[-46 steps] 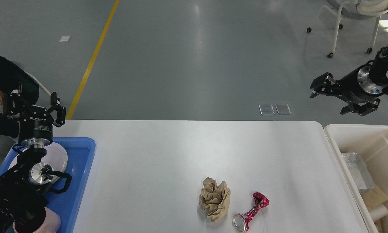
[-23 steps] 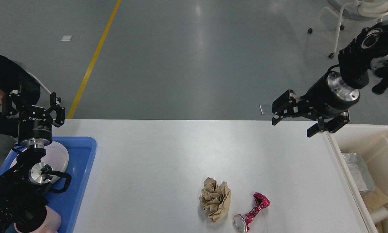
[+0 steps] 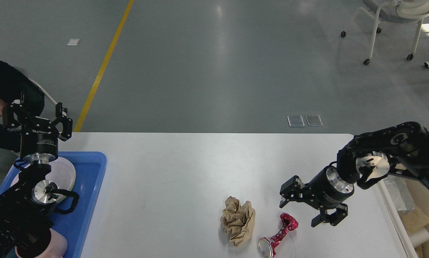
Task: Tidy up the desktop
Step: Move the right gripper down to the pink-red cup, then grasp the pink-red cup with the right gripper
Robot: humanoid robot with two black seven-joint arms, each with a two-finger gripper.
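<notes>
The white desktop [image 3: 186,168] fills the middle of the head view. On its near right lie a crumpled brown paper ball [image 3: 238,220] and a crushed red can [image 3: 278,234]. My right gripper [image 3: 300,211] is open and empty, low over the desktop just right of and above the can's upper end, apart from it. My left gripper [image 3: 37,116] is open and empty, raised above the far end of the blue tray [image 3: 89,190] at the left.
A white plate [image 3: 62,175] lies in the blue tray, and a pink cup [image 3: 55,247] sits at its near end. A cream bin [image 3: 415,222] with foil and scraps stands at the right edge. A person sits at far left; a chair stands far right.
My right arm has swung from high over the bin down and left to the desktop beside the red can. The left arm has stayed still.
</notes>
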